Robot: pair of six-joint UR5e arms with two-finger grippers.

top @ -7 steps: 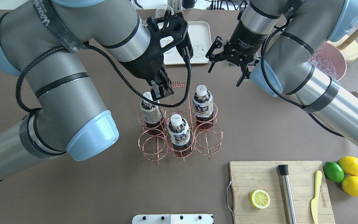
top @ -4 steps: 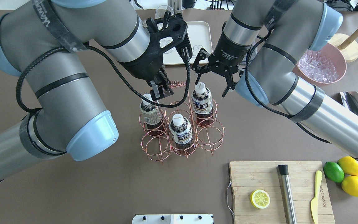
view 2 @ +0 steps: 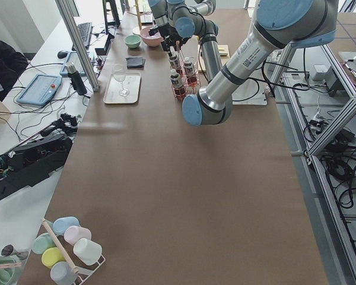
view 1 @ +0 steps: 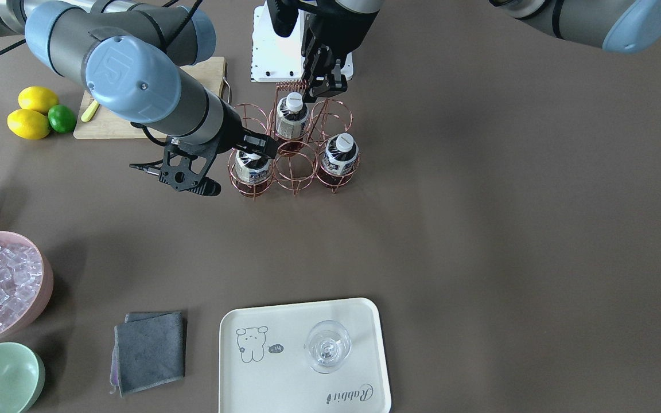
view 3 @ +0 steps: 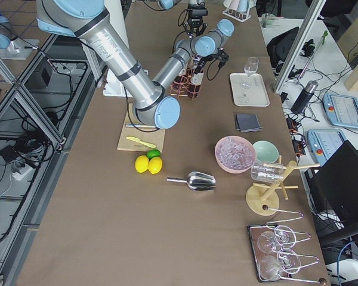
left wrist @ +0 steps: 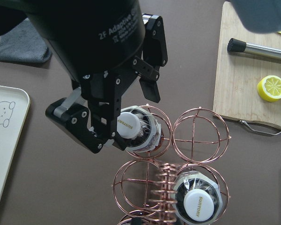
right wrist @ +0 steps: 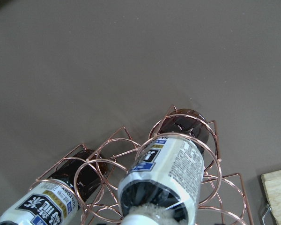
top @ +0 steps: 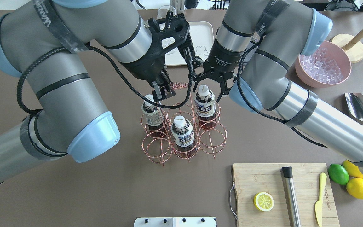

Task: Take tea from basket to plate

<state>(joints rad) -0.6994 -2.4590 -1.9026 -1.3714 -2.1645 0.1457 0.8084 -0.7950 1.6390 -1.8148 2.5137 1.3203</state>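
3 teas (top: 205, 106) in 6-ring basket (top: 213, 142); R fingers (left wrist: 150, 84) apart round 1 cap (top: 203, 89); L fingers (top: 162, 90) clamped on handle (top: 179, 85).

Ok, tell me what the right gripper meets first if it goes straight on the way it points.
Probably the white cap of the tea bottle in the basket, between the right gripper's open fingers.
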